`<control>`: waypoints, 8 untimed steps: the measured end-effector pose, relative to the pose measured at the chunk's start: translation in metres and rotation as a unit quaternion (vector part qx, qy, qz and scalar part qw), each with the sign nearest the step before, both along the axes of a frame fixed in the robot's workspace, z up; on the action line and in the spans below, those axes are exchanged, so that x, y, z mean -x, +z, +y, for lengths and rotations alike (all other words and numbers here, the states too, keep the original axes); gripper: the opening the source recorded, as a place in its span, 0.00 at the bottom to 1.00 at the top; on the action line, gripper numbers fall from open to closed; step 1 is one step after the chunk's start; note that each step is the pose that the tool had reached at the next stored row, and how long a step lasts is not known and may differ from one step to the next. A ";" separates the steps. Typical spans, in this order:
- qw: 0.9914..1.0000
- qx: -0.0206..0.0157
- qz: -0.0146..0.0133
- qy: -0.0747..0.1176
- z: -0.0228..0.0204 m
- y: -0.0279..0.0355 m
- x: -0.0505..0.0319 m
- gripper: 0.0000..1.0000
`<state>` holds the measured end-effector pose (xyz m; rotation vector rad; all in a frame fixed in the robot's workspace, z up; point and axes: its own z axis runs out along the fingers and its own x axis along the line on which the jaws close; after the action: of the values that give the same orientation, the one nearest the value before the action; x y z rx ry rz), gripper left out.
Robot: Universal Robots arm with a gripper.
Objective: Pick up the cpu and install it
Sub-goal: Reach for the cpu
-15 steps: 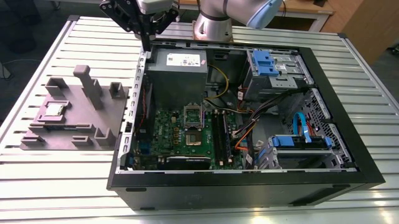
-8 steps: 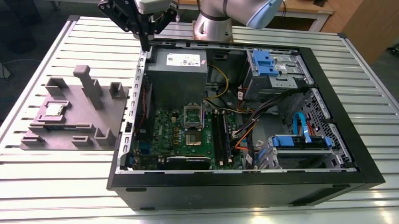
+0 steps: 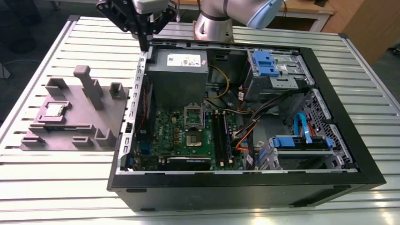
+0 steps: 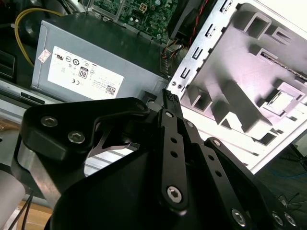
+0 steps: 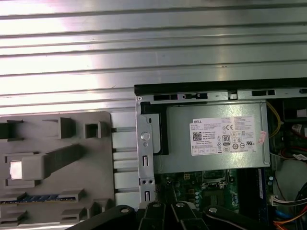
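Nearest in the exterior view is the black wall of the open computer case [image 3: 250, 187], which lies on its side on a slatted metal table [image 3: 62, 187]. Just inside it sits the green motherboard [image 3: 181, 140], with a socket [image 3: 192, 138] near its middle that looks bare, though the angle makes this hard to be sure of. Toward the exterior view's right, a blue-latched drive bay [image 3: 300, 143] sits among loose cables. Outside the case, on the exterior view's left, a grey plastic fixture [image 3: 81, 122] with upright blocks rests on the table. The cpu [image 3: 54, 110] lies flat in a square recess on it, metal top up, well apart from the case. Both wrist views catch it as a bright square in that recess [image 5: 17, 169] [image 4: 284, 101]. Farther back, the grey power supply [image 3: 181, 63] with its white label fills the case's far corner on the exterior view's left. Above that corner's edge hangs the gripper [image 3: 145, 46], pointing down. In the second wrist view its two fingers [image 4: 171, 98] are drawn together at the tips with nothing between them. It is well away from the cpu and touches nothing. Behind it stands the arm's silver base [image 3: 212, 23].
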<state>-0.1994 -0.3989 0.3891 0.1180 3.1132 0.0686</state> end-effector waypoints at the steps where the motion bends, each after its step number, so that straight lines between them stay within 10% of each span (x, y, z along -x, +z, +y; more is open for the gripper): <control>1: 1.000 0.000 0.000 0.000 0.0000 0.0000 0.0004 0.10; 8: 1.000 0.000 0.000 0.000 0.0000 -0.0001 0.0033 0.10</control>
<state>-0.2027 -0.3989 0.3890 0.1181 3.1131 0.0687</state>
